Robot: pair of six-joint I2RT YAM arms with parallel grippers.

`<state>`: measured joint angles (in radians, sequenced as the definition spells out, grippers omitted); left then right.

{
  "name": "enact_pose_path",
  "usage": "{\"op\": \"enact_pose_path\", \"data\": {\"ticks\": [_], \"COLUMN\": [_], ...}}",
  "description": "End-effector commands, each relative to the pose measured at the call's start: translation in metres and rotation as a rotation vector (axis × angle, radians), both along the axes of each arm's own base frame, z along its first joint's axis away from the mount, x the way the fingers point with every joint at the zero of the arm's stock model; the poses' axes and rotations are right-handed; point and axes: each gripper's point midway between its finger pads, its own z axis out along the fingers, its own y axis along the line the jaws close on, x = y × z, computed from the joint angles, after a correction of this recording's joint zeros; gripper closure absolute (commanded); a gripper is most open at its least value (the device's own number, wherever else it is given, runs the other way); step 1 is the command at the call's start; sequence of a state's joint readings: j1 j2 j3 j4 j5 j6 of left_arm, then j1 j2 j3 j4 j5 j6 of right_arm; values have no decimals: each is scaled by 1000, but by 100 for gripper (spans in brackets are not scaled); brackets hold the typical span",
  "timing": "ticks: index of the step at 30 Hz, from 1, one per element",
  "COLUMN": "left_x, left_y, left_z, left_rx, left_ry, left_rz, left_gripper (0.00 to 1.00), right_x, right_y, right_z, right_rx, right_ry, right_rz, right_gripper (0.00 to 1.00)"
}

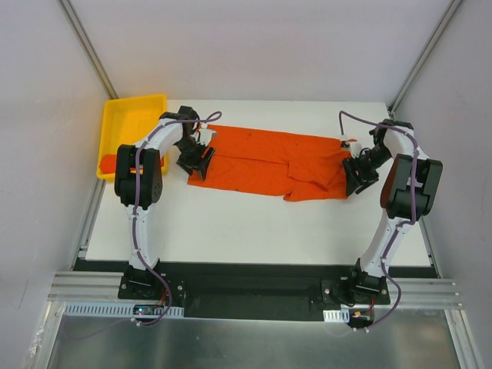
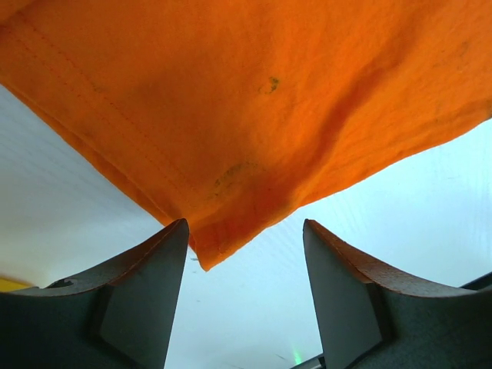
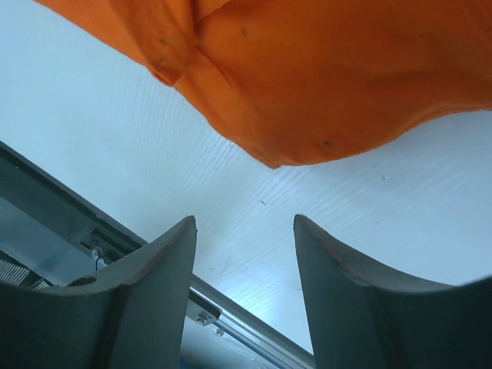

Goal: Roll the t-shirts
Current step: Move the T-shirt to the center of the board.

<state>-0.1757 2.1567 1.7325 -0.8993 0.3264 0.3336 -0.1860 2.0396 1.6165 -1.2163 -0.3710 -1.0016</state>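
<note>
Starting at the left, the yellow tray (image 1: 134, 119) stands at the far left corner of the white table (image 1: 254, 223); inside it, at its near end, a small piece of orange cloth (image 1: 108, 161) shows, and the left arm (image 1: 142, 173) hides the rest of it, so I cannot tell if it is another shirt.

Just right of the tray, the left gripper (image 1: 196, 157) is low at the left end of the t-shirt (image 1: 261, 157); in the left wrist view its two dark fingers (image 2: 146, 292) stand well apart, and a hemmed corner of the orange shirt (image 2: 246, 115) reaches into the gap between the tips; the jaws do not pinch it, so this gripper (image 2: 244, 231) holds nothing.

The t-shirt lies on the table, across its far half, as a long wrinkled band from one gripper to the other; near its right end the cloth is bunched in a thicker fold.

At that right end the right gripper (image 1: 360, 173) is also low; in the right wrist view its jaws are wide apart and have nothing in them; the rounded orange edge (image 3: 323, 77) lies beyond the fingertips (image 3: 173, 261), with bare table between, and this gripper (image 3: 244, 223) does not touch it.
</note>
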Motion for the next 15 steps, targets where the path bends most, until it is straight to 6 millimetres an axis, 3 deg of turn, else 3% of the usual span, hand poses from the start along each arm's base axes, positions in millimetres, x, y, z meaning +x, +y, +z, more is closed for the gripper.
{"op": "enact_pose_path", "data": {"ticks": [1,5,15], "left_x": [2,1,1], "left_y": [15,24,36], "left_z": [12,7,5], "left_rx": [61,89,124], "left_ry": [-43,-40,-44], "left_rz": [-7,-5,-3], "left_gripper": [39,37,34], "right_x": [-14,-20,-11], "right_y": [16,16,14], "right_z": [7,-6,-26], "right_rx": [71,42,-63], "right_ry": [52,90,119], "right_rz": [66,90,74], "right_gripper": [43,43,46]}}
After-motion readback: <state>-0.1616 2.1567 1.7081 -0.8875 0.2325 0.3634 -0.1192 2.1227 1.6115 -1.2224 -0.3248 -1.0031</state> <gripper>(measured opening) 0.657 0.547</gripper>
